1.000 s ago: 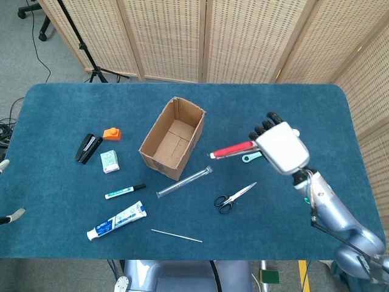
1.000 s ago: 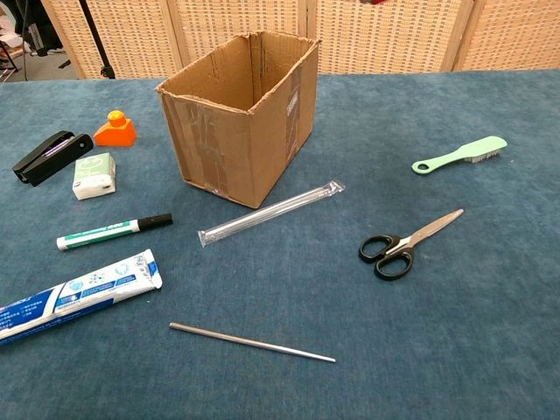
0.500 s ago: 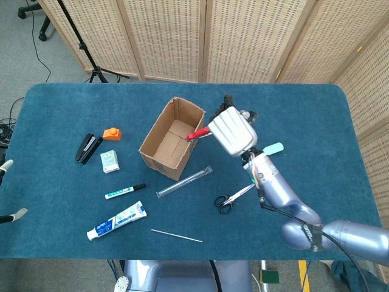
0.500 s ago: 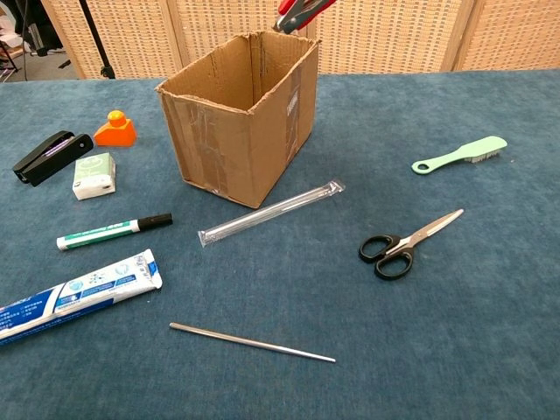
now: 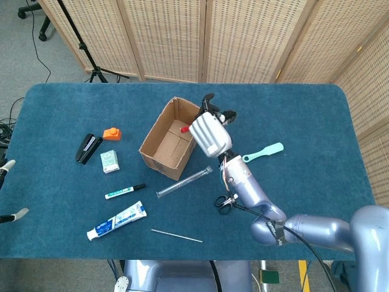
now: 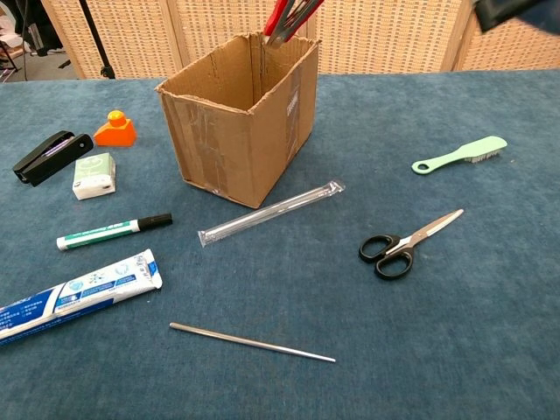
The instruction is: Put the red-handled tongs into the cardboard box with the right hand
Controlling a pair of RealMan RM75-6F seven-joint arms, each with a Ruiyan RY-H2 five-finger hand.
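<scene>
Right hand (image 5: 209,134) poised over right rim of cardboard box (image 5: 159,152), back of hand toward head camera, fingers curled down and closed on red-handled tongs (image 6: 289,19). Tongs steeply tilted, lower ends dipping past box's top edge in chest view; red tip just visible inside box, left of hand, in head view. Cannot tell whether tips touch box floor. Hand itself out of chest view apart from a dark blur at top right corner.

Box open-topped, directly below and left of hand. Clear plastic tube (image 5: 184,182) lying diagonal just below hand, beside box's near wall. Scissors (image 5: 225,201) with black handles further below, partly hidden by right forearm in head view, fully seen in chest view. Green brush (image 5: 263,151) off to right of hand, apart from everything else.

Well left of hand, beyond box: orange block (image 5: 111,134), black stapler (image 5: 87,148), small green-and-white packet (image 5: 109,161). Lower left of hand: marker (image 5: 124,191) with black cap, toothpaste tube (image 5: 115,221), thin metal rod (image 5: 176,235) nearest table's front edge.

Left hand (image 5: 7,190) only at far left frame edge in head view, pale fingertips showing, above blue table's left edge; pose not readable.
</scene>
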